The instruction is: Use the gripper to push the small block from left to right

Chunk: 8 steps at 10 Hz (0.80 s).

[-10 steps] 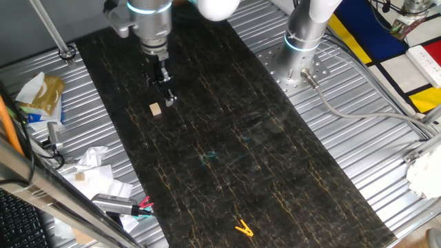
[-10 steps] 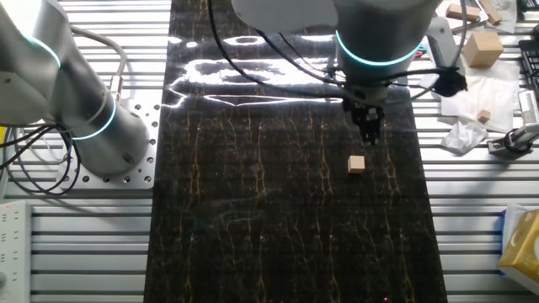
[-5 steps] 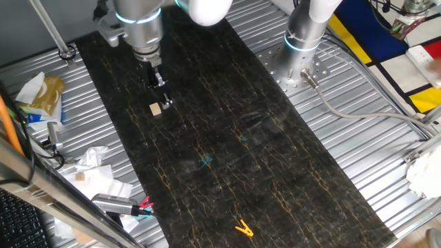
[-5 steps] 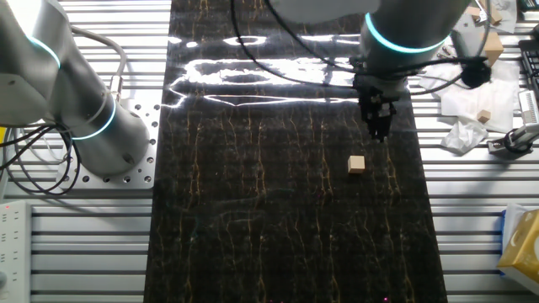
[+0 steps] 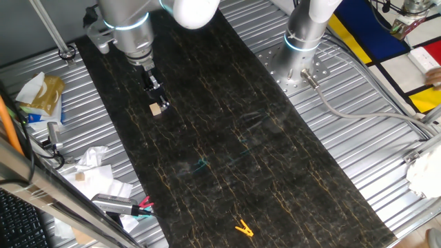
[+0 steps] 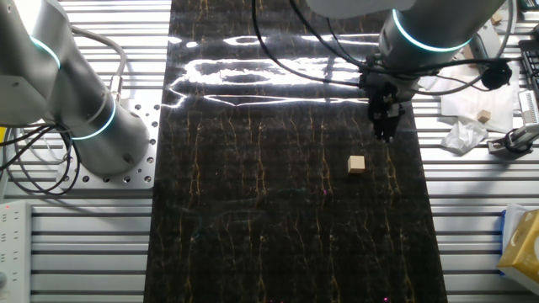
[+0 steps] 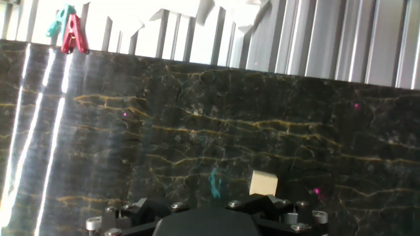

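Nearest the wrist camera, the tiny pale tan wooden cube sits just ahead of the hand on the black gold-veined mat covering the bench, alone and well short of the mat's far edge. The small narrow black two-finger gripper hangs near and well above the small block, apparently to get behind it for a sideways shove; they are not touching. Its fingers look together, forming one pushing tip. Farther off, red and teal clips lie on the ribbed metal.
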Tool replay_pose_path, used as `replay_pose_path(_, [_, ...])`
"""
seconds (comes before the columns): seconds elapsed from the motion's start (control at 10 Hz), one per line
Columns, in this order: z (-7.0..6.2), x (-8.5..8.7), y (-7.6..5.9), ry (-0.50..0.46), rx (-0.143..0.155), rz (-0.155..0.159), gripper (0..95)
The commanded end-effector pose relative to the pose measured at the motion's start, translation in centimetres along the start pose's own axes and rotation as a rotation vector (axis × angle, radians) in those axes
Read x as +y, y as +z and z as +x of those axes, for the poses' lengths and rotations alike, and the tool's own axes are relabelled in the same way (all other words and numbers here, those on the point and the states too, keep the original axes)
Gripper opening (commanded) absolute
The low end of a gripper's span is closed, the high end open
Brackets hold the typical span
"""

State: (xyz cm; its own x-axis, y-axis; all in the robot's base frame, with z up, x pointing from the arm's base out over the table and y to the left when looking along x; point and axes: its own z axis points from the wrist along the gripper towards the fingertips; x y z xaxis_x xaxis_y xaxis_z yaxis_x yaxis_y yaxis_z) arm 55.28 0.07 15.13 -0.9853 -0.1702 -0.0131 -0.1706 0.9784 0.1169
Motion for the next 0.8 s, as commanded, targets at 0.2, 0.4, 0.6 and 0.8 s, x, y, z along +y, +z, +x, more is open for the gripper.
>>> replay_pose_path(0.2, [-0.15, -0.11, 0.38, 0.009, 0.025, 0.006, 95.0])
replay_pose_path(0.4, [-0.15, -0.10, 0.38, -0.011, 0.055, 0.036, 95.0])
replay_pose_path(0.6, [-0.20, 0.09, 0.50, -0.025, 0.094, 0.078, 95.0])
replay_pose_path(0.8, [-0.34, 0.72, 0.86, -0.036, 0.125, 0.085, 95.0])
